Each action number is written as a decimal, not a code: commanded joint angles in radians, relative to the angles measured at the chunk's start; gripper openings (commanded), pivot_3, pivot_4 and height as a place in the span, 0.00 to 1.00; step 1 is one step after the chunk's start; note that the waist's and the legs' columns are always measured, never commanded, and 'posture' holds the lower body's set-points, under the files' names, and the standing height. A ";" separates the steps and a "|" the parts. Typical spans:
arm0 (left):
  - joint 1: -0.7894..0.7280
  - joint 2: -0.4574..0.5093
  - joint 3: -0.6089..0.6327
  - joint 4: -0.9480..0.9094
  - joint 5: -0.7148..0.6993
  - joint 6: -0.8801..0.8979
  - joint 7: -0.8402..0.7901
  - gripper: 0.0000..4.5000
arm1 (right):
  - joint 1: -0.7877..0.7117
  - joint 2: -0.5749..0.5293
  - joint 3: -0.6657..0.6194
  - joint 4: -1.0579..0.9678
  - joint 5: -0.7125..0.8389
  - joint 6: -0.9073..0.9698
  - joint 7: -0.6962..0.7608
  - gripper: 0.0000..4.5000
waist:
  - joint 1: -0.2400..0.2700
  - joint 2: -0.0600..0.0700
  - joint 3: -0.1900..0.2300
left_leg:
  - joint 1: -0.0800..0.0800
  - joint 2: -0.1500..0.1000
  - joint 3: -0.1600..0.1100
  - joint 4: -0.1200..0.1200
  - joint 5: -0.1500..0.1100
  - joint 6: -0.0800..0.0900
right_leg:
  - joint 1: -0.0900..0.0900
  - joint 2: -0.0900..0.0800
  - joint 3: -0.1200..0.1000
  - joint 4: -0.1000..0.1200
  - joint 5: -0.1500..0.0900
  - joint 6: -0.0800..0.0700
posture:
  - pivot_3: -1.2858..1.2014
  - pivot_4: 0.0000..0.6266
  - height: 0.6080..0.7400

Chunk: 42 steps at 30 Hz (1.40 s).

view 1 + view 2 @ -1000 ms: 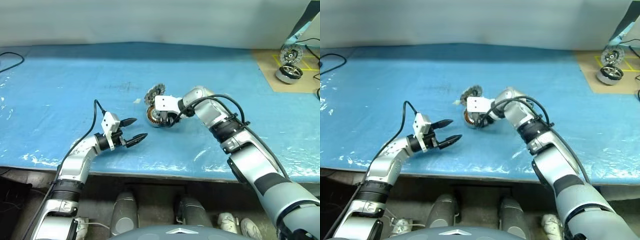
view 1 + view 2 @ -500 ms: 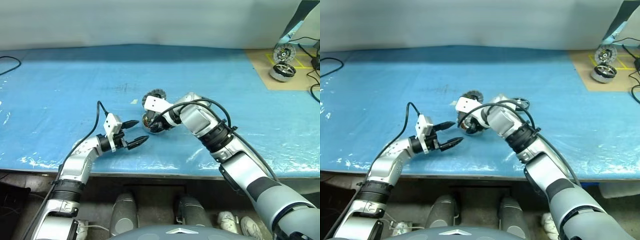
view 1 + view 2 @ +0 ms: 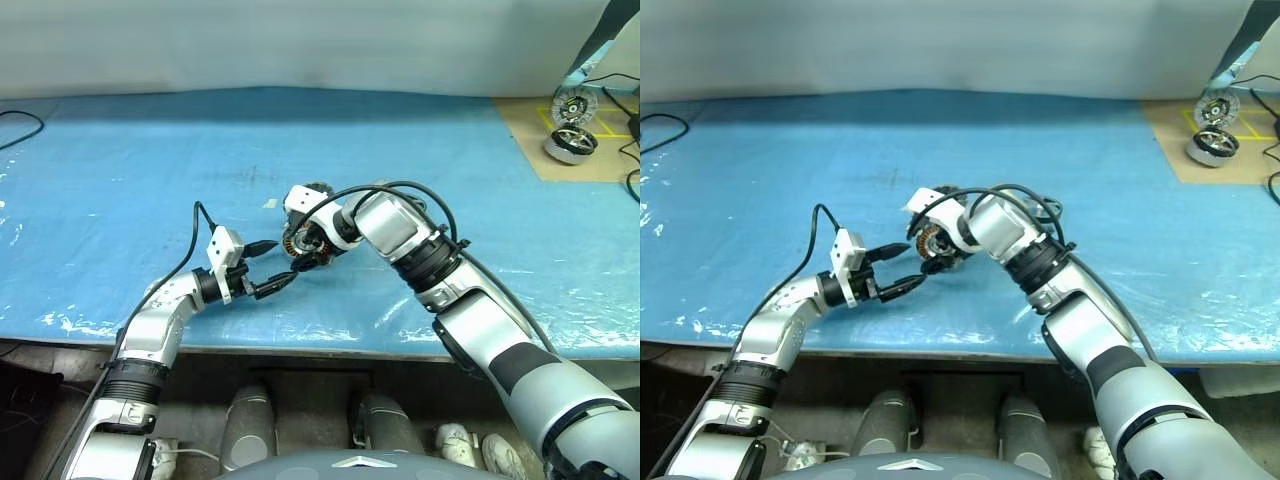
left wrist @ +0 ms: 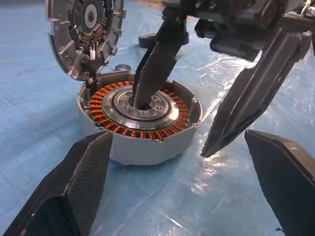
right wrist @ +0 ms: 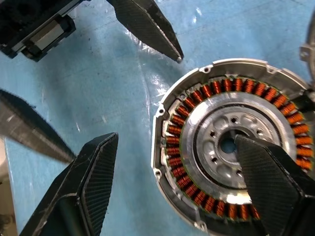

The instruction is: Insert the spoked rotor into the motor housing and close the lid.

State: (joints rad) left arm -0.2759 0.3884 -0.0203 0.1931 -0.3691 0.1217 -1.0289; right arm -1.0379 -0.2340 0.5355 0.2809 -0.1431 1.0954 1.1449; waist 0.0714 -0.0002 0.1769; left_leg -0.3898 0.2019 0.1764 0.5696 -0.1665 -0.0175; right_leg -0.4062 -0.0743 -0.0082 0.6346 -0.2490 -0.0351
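The motor housing [image 4: 142, 118], a silver cup with a ring of copper windings, sits on the blue table. Its lid [image 4: 83, 29] stands open on the hinge, segmented face showing. My right gripper [image 5: 176, 137] is open and points down at the housing. One of its fingers [image 4: 152, 64] rests over the central hub, the other [image 4: 246, 98] hangs outside the rim. My left gripper [image 3: 284, 260] is open, level and empty, just short of the housing. The spoked rotor [image 4: 146, 41], dark-rimmed, lies flat on the table beyond the housing, partly hidden by the right finger.
One other motor [image 3: 572, 105] [image 3: 570, 145] with cables sits on brown card at the far right. A black cable [image 3: 20, 115] lies at the far left. The blue table cover [image 3: 150, 150] ends at a front edge just below my arms.
My right wrist has rolled and swung a little left over the housing, and its fingers have spread apart. The left gripper has stayed put. The head camera has shifted.
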 commanded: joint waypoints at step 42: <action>-0.024 0.026 0.024 -0.064 -0.039 -0.019 -0.032 1.00 | 0.334 0.106 -0.448 0.316 0.130 -0.740 -0.788 0.89 | -0.006 -0.001 0.000 | 0.001 -0.001 0.001 -0.003 0.000 -0.001 | 0.001 0.001 0.000 -0.004 0.000 0.000 | 0.52 0.24 1.00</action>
State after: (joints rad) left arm -0.2971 0.4035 -0.0049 0.1495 -0.4050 0.1182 -1.0562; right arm -0.7002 -0.1384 0.0755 0.5550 -0.0034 0.3685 0.3674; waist 0.0653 -0.0011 0.1770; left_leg -0.3879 0.2009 0.1773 0.5662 -0.1668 -0.0181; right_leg -0.4047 -0.0736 -0.0083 0.6310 -0.2489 -0.0351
